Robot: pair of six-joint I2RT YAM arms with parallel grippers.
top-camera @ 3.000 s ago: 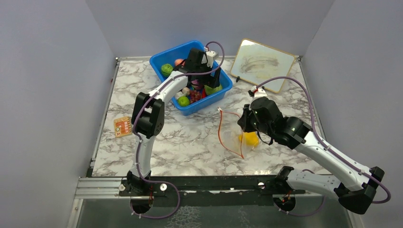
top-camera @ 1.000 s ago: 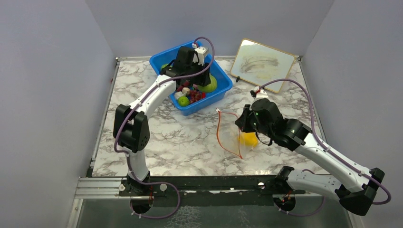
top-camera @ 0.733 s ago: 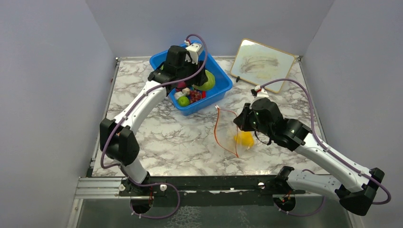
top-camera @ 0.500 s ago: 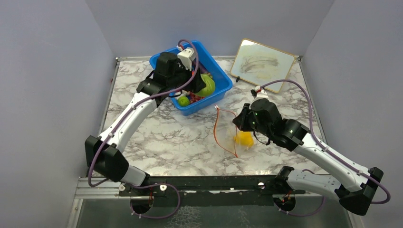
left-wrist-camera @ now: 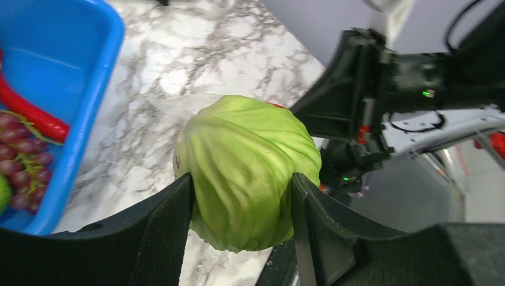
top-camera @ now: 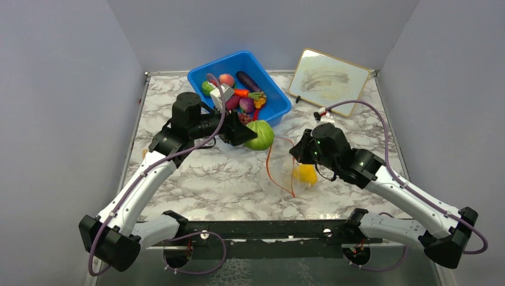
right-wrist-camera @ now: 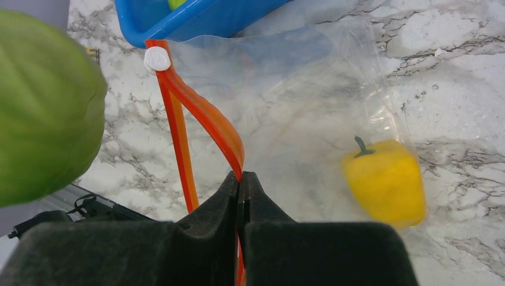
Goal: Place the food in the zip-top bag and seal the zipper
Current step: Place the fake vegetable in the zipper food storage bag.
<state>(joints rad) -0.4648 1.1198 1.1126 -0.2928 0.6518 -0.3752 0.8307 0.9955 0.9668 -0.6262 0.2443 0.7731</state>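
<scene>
My left gripper (top-camera: 249,134) is shut on a green toy cabbage (top-camera: 259,135) and holds it above the table just left of the bag's mouth; the cabbage is in the middle of the left wrist view (left-wrist-camera: 247,170). The clear zip-top bag (top-camera: 292,164) lies on the marble with a yellow pepper (top-camera: 306,174) inside it (right-wrist-camera: 386,179). My right gripper (top-camera: 299,154) is shut on the upper lip of the red-orange zipper (right-wrist-camera: 205,116), holding the mouth open (top-camera: 273,164). More toy food sits in the blue bin (top-camera: 275,95): carrot (top-camera: 240,93), eggplant (top-camera: 248,80), peach (top-camera: 226,79).
A whiteboard (top-camera: 327,79) leans at the back right. A small orange card (top-camera: 145,154) lies near the left edge, mostly hidden by my left arm. The blue bin's corner shows in the right wrist view (right-wrist-camera: 196,21). Grey walls surround the table.
My left gripper lifted the green cabbage out of the blue bin and carried it toward me to the bag's mouth. My right gripper kept holding the zipper lip, shifting slightly left.
</scene>
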